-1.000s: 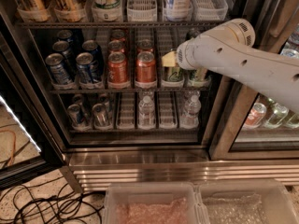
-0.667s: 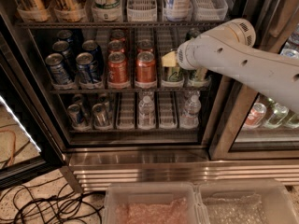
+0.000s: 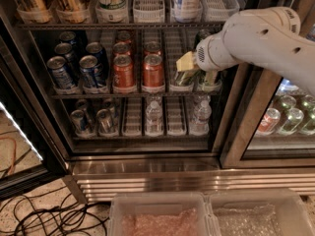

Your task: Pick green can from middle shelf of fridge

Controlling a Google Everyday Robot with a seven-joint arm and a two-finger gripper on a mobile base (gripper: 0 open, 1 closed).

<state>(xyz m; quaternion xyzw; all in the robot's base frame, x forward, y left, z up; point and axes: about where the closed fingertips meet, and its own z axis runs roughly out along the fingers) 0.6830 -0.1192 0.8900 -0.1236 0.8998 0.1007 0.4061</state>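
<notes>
Reaching into the fridge (image 3: 147, 180) from the right, with the gripper (image 3: 188, 63) right at the upper part of the green can (image 3: 181, 78). Clenched on it. Tilted at the front of the middle shelf (image 3: 98, 96), one lane right of the orange-red cans (image 3: 153, 72), just beside another green can (image 3: 209, 80). Compared to one second ago: shifted slightly rightward, together with the white arm (image 3: 256, 36); the green can at the gripper has tilted.
</notes>
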